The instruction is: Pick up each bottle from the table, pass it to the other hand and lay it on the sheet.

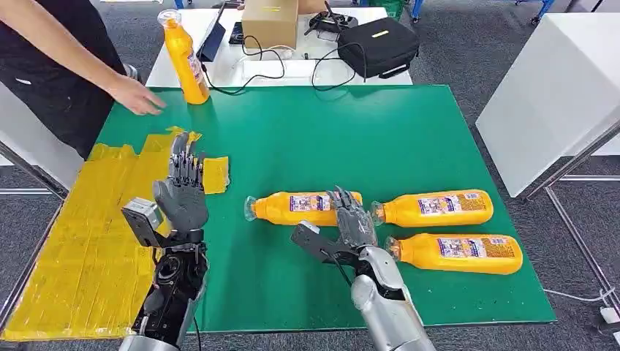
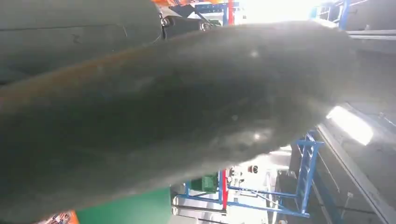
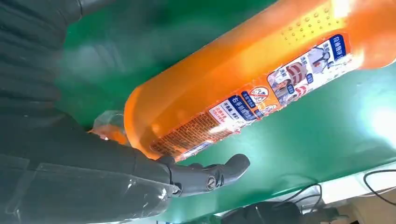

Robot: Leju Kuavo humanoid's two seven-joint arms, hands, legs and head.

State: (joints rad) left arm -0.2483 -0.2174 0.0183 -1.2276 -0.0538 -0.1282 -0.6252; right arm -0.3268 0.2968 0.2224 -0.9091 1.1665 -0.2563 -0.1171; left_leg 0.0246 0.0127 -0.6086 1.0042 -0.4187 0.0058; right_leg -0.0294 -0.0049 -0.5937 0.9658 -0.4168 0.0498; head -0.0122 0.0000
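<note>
Three bottles (image 1: 439, 208) lying flat, right hand (image 1: 352, 219) seemingly spread over one, left hand (image 1: 183, 191) spread.

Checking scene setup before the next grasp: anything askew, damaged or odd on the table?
The yellow sheet is patchy: its far edge is ragged, and a loose scrap lies apart on the green mat. One bottle stands upright at the far edge by a person's hand, while three lie flat. No spills.
</note>
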